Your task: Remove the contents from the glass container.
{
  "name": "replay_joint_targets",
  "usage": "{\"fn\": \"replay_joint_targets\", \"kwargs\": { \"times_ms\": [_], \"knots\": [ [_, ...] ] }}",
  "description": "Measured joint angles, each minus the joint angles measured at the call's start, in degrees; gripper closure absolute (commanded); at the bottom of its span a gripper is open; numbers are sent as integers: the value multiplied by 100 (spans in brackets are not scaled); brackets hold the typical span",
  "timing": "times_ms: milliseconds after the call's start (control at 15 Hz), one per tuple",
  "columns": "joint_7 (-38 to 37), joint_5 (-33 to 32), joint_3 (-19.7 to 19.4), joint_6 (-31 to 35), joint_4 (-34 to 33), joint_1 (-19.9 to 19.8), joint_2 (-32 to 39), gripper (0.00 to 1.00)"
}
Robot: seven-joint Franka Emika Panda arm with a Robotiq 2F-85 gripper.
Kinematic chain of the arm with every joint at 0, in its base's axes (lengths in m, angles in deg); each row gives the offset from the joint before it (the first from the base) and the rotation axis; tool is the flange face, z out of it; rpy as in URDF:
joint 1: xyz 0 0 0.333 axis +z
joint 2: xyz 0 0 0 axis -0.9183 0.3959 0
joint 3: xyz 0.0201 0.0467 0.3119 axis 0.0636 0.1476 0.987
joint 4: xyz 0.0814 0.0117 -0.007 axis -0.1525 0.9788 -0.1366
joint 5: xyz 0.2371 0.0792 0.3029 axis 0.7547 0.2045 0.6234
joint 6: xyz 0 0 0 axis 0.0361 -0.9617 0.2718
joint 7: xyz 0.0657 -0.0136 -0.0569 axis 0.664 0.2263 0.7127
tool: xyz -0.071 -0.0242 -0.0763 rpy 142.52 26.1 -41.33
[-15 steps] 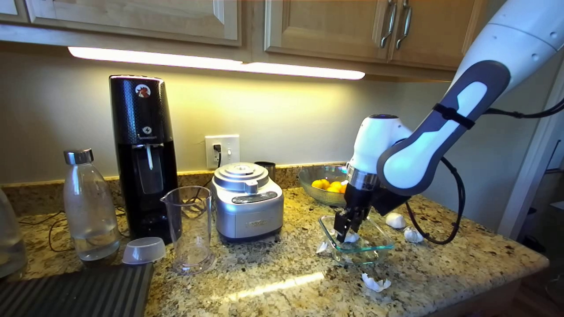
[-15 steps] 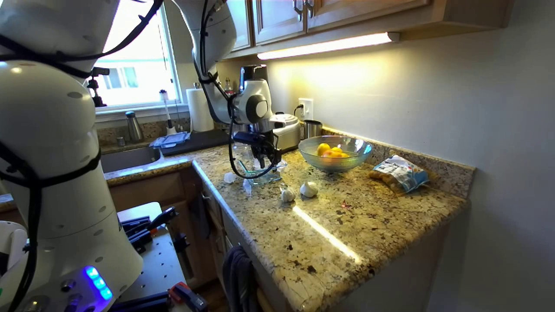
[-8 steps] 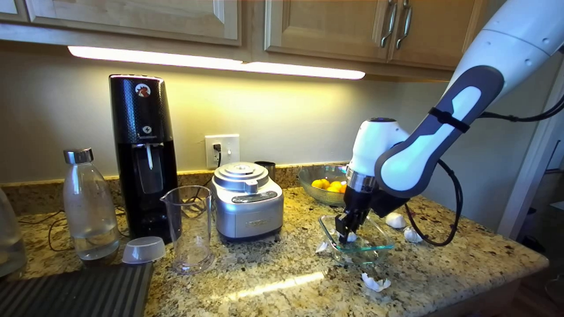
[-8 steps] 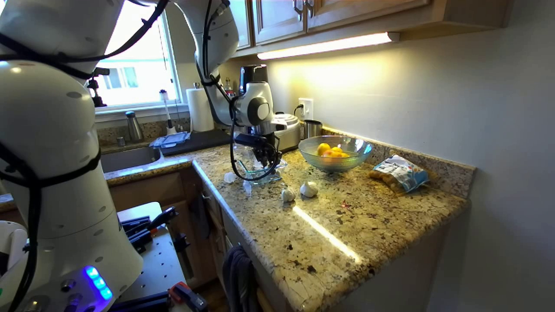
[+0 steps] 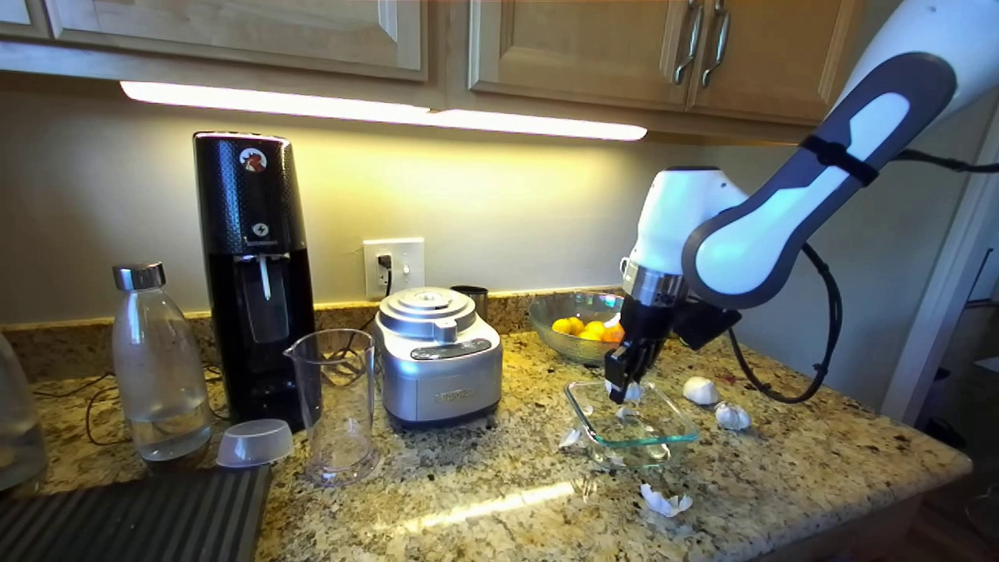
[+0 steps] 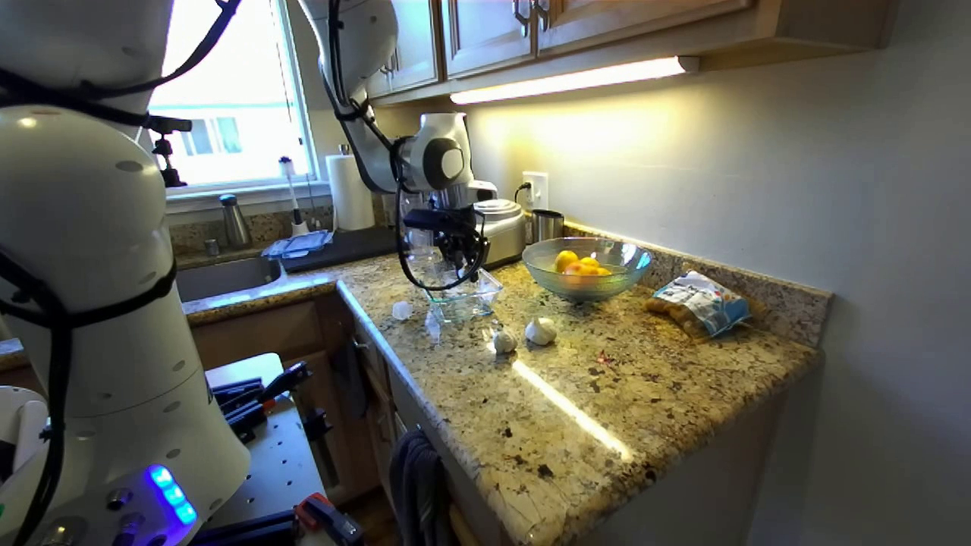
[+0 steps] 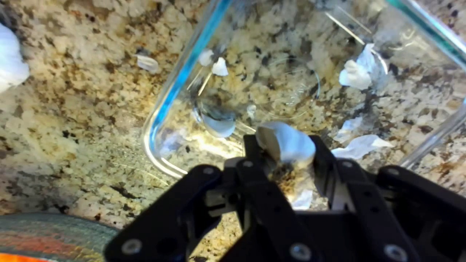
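The glass container (image 5: 648, 442) is a low clear dish on the counter. It also shows in an exterior view (image 6: 459, 312) and in the wrist view (image 7: 182, 78). My gripper (image 5: 622, 393) points down over the dish, its tips around rim height. In the wrist view the fingers (image 7: 285, 149) are shut around a white, bluish-tinged clove-like piece (image 7: 293, 142). Below, in the dish, lie a bluish-white rounded piece (image 7: 220, 126), small white flakes (image 7: 219, 67) and a larger white scrap (image 7: 356, 74). In an exterior view the gripper (image 6: 463, 262) partly hides behind its cable.
Two garlic bulbs (image 5: 701, 390) sit beside the dish. White papery skins (image 5: 665, 501) lie in front of it. The fruit bowl (image 5: 554, 343) stands behind, the food processor (image 5: 441, 367) and tall tumbler (image 5: 335, 414) to one side. A snack bag (image 6: 699, 303) lies by the wall.
My gripper stayed low in the dish between the two earlier moments. It has now risen with the white piece between its fingers. The dish has not moved.
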Motion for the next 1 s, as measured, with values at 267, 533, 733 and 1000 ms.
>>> {"fn": "replay_joint_targets", "kwargs": {
  "times_ms": [267, 533, 733, 1000],
  "knots": [
    [6, -5, -20, -336, 368, -102, -749, 85],
    [-361, -317, -292, -350, 639, -265, -1201, 85],
    [-897, -765, -576, -350, 759, -415, -1231, 85],
    [-1301, -908, -761, -353, 913, -587, -1078, 85]
  ]
}}
